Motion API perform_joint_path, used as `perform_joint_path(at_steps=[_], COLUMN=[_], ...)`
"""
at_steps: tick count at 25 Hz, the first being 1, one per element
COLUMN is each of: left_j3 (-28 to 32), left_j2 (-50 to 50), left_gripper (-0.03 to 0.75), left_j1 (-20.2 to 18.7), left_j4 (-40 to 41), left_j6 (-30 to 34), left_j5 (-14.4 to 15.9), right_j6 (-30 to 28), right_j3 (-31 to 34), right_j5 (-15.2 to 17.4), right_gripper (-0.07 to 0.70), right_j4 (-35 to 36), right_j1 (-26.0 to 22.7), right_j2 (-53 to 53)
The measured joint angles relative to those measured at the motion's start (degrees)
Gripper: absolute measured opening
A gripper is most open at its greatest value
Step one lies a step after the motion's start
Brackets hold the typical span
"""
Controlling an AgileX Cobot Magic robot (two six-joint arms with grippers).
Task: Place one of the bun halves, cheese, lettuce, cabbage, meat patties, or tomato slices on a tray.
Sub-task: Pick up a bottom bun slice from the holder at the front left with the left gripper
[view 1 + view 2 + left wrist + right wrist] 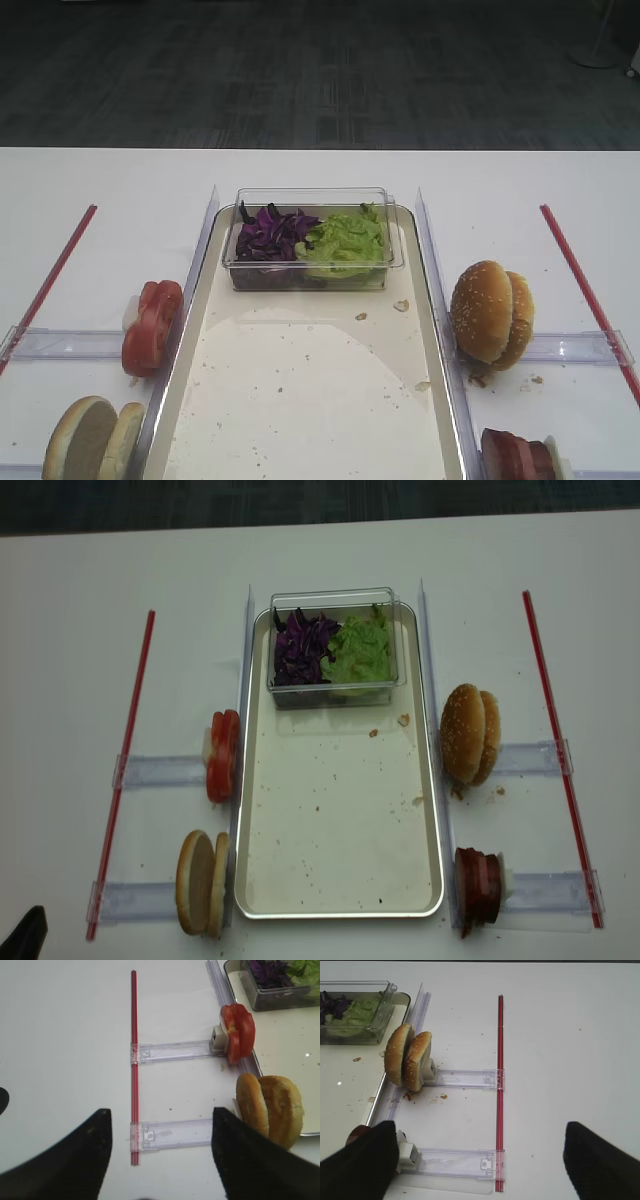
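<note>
Steel and pretty much bare: the big shallow rectangular steel tray (pixel 340 880) with the scuffed cream floor has nothing on it except crumbs and the small clear plastic tub (pixel 312 240) at its far end, which holds the dark purple shredded cabbage (pixel 270 232) next to the bright green shredded lettuce (pixel 345 240). So as far as I can tell nothing has been placed yet, the whole job is still ahead. The pale flat bun halves (pixel 201 882) stand on edge on the white counter (pixel 70 680) just left of the tray's near corner, and the row of bright red tomato slices (pixel 222 755) stands further up that same side. On the right there's a golden sesame-seeded bun (pixel 468 734), and nearer the front the thick reddish-brown meat patties (pixel 478 888). I can't spot any cheese. Both arms hang back over the outer counter beside the red strips, touching nothing. Left pincer (pixel 157 1152) is partly open and empty, with the bun halves just off to its right in its own camera. Right pincer (pixel 480 1160) is wide apart and empty, the patties peeking out behind its left finger.
</note>
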Motion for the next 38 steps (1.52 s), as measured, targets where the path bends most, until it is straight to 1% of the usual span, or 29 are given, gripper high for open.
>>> perform_joint_path(at_steps=[38], left_j3=[0.0], left_j2=[0.0], left_gripper=[0.401], left_j1=[0.0], left_j4=[0.0], left_j6=[0.0], left_j5=[0.0], right_j6=[0.0], right_j3=[0.0], right_j5=[0.0], right_gripper=[0.678], right_j4=[0.0], right_j1=[0.0], right_j2=[0.0])
